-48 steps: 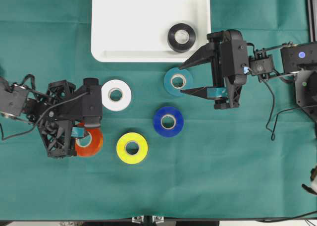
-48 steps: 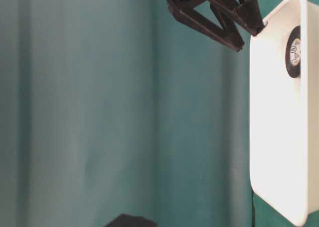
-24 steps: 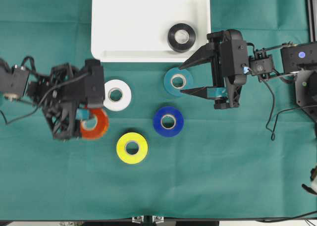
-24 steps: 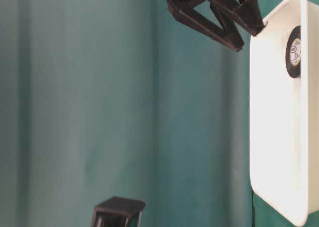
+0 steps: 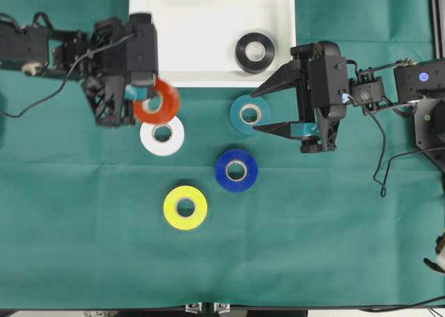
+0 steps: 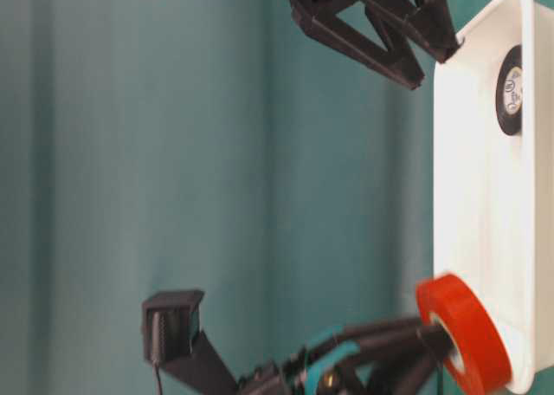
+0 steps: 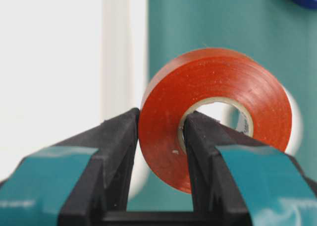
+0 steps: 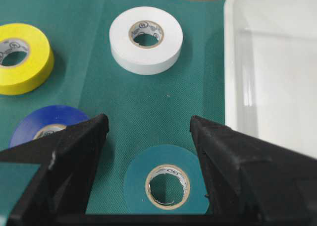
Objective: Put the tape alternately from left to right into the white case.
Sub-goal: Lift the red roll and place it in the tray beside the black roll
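The left gripper (image 5: pixel 144 93) clenches the red tape (image 5: pixel 157 101) just short of the white case (image 5: pixel 208 25); the right gripper (image 5: pixel 268 108) gapes over the teal tape (image 5: pixel 249 114).

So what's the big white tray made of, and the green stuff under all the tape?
The white case looks like smooth, slightly glossy plastic: its rounded rim is molded and catches soft light. The green table cover looks like matte cloth: a fine weave shows up close, and faint creases run across it. Neither can be confirmed by look alone.
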You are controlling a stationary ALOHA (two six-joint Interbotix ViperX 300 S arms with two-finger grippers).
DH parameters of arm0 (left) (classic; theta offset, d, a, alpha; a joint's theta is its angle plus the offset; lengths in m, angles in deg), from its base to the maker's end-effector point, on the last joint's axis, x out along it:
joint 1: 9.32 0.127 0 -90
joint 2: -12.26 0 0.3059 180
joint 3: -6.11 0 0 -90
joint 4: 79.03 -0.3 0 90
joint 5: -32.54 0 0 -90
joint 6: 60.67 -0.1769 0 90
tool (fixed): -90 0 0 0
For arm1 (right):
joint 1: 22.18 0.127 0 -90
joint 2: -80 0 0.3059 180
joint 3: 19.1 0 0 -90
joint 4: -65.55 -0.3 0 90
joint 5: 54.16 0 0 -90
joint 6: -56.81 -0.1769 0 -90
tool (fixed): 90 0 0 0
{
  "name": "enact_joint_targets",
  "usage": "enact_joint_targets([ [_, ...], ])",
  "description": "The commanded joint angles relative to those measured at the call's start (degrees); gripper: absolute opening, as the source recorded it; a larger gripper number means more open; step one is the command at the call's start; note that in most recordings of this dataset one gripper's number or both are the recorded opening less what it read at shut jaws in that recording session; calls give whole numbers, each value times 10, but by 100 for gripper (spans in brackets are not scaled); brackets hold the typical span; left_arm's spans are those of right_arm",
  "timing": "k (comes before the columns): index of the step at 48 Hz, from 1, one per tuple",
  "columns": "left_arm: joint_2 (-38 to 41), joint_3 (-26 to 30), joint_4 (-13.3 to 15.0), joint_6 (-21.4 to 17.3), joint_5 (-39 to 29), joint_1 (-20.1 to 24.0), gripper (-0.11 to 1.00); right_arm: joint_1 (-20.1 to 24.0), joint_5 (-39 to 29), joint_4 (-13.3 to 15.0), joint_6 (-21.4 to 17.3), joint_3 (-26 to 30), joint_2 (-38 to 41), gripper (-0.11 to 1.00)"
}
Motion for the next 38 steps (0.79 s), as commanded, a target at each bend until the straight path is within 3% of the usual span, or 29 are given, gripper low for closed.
enact_joint_targets([
  [1, 11, 26, -1, -26, 15, 25, -4, 2, 5, 1, -1, 10, -4, 74],
  [16, 98, 102, -1, -103, 14, 88, -4, 2, 5, 1, -3, 10, -4, 74],
  [38, 192, 192, -1, -143, 4, 95, -4, 2, 6, 1, -3, 6, -4, 74],
])
